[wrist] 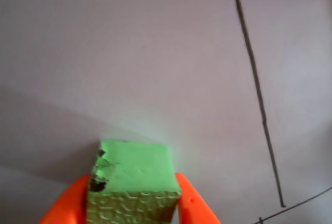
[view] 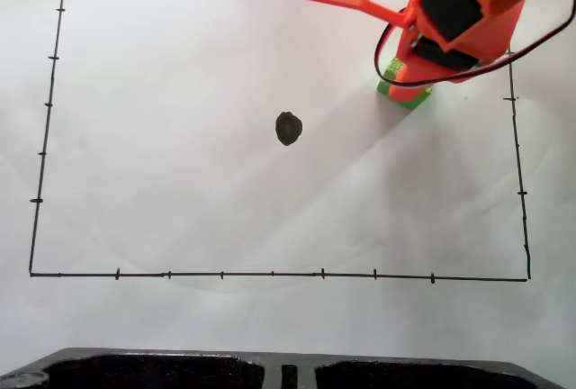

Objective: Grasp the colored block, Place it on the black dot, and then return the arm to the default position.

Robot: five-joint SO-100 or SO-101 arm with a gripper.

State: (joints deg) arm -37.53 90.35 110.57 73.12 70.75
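At two o'clock from the dot [view: 288, 128], the hand [wrist: 132, 206] grips the block [wrist: 134, 175]; carrying, placing and homing remain.

White paper sheet [view: 180, 191] bears a hand-drawn black border rectangle [view: 270, 275] (tick marks along it); dark tray edge [view: 180, 366] below.

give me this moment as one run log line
claw: around green block, a finger on each side | block: upper right of paper, under the arm | black dot: uncovered, apart from block | placing: not done
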